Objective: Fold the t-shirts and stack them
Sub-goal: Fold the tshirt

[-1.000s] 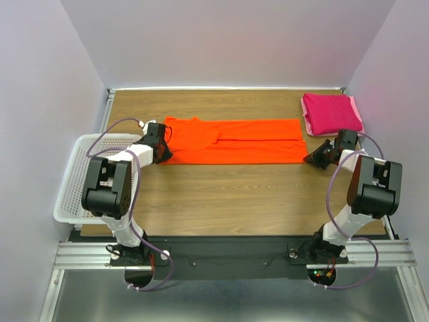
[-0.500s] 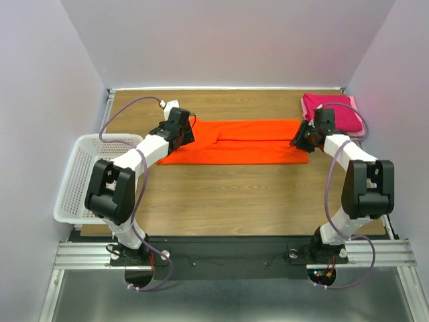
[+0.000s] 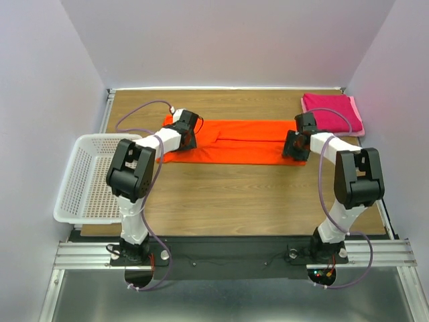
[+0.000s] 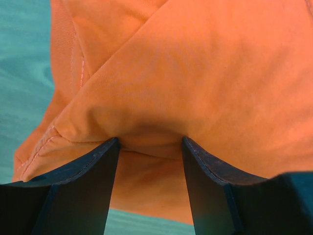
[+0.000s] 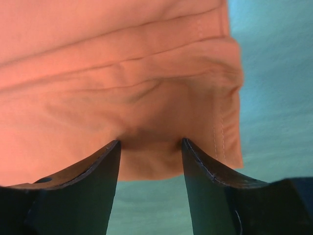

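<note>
You have left gripper (image 4: 150,142) spread, tips on left end of orange t-shirt (image 3: 241,143) | right gripper (image 5: 150,143) spread on its right end | pink t-shirt (image 3: 332,113) lies folded far right

The wooden surface (image 3: 234,194) is carrying three things. The orange t-shirt (image 3: 241,144) is lying flat as a long folded band across the far half, running from left to right. The magenta t-shirt (image 3: 332,113) is sitting folded in the far right corner, apart from the orange one. The white lattice basket (image 3: 84,181) is resting at the left edge, reaching partly past it.
</note>
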`<state>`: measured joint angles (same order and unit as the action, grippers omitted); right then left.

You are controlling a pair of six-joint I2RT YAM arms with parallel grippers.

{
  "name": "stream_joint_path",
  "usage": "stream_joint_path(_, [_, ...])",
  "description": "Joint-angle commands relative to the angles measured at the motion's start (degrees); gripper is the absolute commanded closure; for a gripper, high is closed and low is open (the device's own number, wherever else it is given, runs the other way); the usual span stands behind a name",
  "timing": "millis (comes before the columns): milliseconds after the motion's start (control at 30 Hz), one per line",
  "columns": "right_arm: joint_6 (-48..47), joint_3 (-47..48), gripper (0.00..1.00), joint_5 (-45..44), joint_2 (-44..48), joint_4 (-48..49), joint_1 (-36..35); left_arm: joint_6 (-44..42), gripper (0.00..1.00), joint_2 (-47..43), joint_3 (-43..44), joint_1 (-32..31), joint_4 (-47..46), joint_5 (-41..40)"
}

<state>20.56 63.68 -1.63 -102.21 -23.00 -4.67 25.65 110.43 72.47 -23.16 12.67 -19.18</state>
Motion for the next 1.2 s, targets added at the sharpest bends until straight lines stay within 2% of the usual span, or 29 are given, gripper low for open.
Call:
stream_joint_path(0, [1.5, -4.4, 0.41, -1.0, 3.3, -10.6, -2.5, -3.1, 0.35, 2.6, 6.3, 0.2, 1.1, -3.5])
stream_joint_path(133, [4.0, -8.5, 0.41, 0.7, 8.9, -16.9, -6.6, -5.5, 0.35, 9.6, 14.6, 1.5, 3.8, -4.1])
stream_joint_path(233, [8.2, -12.9, 0.39, 4.9, 12.2, -20.1, -14.8, -7.5, 0.35, 16.8, 23.0, 3.1, 7.0, -3.7])
stream_joint_path(267, [9.6, -14.8, 0.39, 7.6, 12.8, -20.6, -20.8, -8.3, 0.35, 18.1, 27.4, 3.3, 7.5, -3.8])
stream_joint_path(367, [15.9, -15.5, 0.37, 11.5, 13.2, -20.5, -30.9, -12.1, 0.35, 23.3, 34.4, 4.1, 9.8, -4.7])
stream_joint_path(400, [17.2, -14.0, 0.37, 13.5, 12.7, -20.6, -37.9, -12.8, 0.35, 24.6, 39.0, 4.3, 10.6, -4.6])
stream_joint_path(467, [19.4, -10.1, 0.37, 16.6, 10.4, -20.6, -46.3, -15.6, 0.35, 28.3, 45.1, 4.8, 12.0, -4.7])
stream_joint_path(567, [19.7, -5.3, 0.36, 18.8, 7.3, -20.7, -52.4, -20.4, 0.34, 32.3, 51.3, 5.6, 11.8, -5.0])
stream_joint_path(700, [15.9, 2.7, 0.36, 19.1, 3.9, -20.7, -53.3, -24.7, 0.32, 36.1, 59.3, 7.1, 11.6, -2.5])
stream_joint_path(833, [13.2, 13.6, 0.36, 19.8, 1.2, -22.4, -53.3, -26.9, 0.30, 33.1, 58.5, 7.6, 5.7, 0.0])
stream_joint_path(900, [12.4, 16.9, 0.36, 12.5, 1.8, -26.5, -53.0, -26.2, 0.28, 30.1, 55.0, 7.5, 4.7, 1.0])
stream_joint_path(967, [10.3, 18.9, 0.36, 6.8, 3.7, -30.3, -51.7, -24.3, 0.26, 23.2, 50.0, 7.4, 1.6, 2.0])
stream_joint_path(1000, [9.8, 18.5, 0.37, 5.4, 4.8, -30.9, -48.9, -23.4, 0.25, 20.6, 44.7, 7.3, 0.6, 2.2])
stream_joint_path(1167, [4.4, 12.9, 0.41, -1.1, 10.9, -30.9, -36.2, -14.6, 0.25, 2.4, 31.3, 4.5, -0.1, 1.4])
